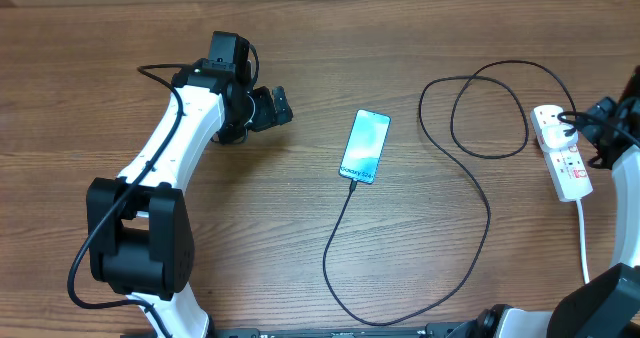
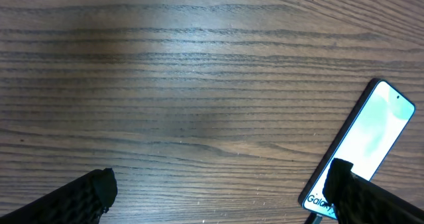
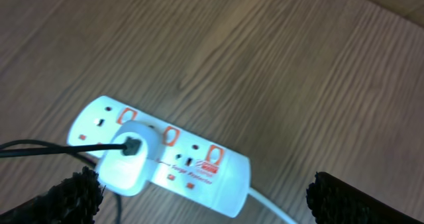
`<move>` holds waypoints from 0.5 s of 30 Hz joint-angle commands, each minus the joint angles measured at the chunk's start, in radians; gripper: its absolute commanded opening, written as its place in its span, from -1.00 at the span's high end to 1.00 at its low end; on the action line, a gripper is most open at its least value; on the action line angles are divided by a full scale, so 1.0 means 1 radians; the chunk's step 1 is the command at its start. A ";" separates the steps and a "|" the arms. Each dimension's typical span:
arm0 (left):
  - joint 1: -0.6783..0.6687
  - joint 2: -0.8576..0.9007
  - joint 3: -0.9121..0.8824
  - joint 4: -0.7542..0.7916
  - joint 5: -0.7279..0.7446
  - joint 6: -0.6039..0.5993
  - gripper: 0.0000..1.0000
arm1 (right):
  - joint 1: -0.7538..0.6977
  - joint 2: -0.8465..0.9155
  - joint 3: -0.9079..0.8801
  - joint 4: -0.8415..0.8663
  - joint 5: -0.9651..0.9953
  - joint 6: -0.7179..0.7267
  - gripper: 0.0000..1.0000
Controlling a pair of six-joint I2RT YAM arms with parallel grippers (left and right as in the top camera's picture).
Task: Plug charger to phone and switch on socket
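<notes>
The phone [image 1: 365, 145] lies face up mid-table, its light blue screen lit. The charger's thin black cable [image 1: 487, 216] runs from the phone's lower end, loops wide across the table and ends in a white adapter [image 3: 129, 159] plugged into the socket [image 3: 202, 168], a white strip with red switches at the far right [image 1: 562, 153]. My left gripper [image 1: 278, 108] is open, left of the phone and apart from it; its wrist view shows the phone [image 2: 371, 141] by the right finger [image 2: 361, 197]. My right gripper [image 3: 212, 201] hangs open just above the socket, holding nothing.
The socket's thick white cord [image 1: 584, 240] runs toward the table's front at the right edge. The left arm's white body [image 1: 165, 153] stretches across the left side of the wooden table [image 1: 250, 228].
</notes>
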 commanded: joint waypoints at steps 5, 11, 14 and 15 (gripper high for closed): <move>0.000 -0.025 0.001 0.001 -0.006 0.019 -0.99 | -0.034 0.021 0.021 -0.003 -0.001 -0.050 -1.00; 0.000 -0.025 0.001 0.001 -0.006 0.019 -0.99 | -0.122 0.103 0.021 0.001 -0.079 -0.062 -1.00; 0.000 -0.025 0.001 0.001 -0.006 0.019 -0.99 | -0.176 0.151 0.021 0.013 -0.153 -0.064 -1.00; 0.000 -0.025 0.001 0.001 -0.006 0.018 -0.99 | -0.190 0.163 0.021 0.024 -0.177 -0.074 -1.00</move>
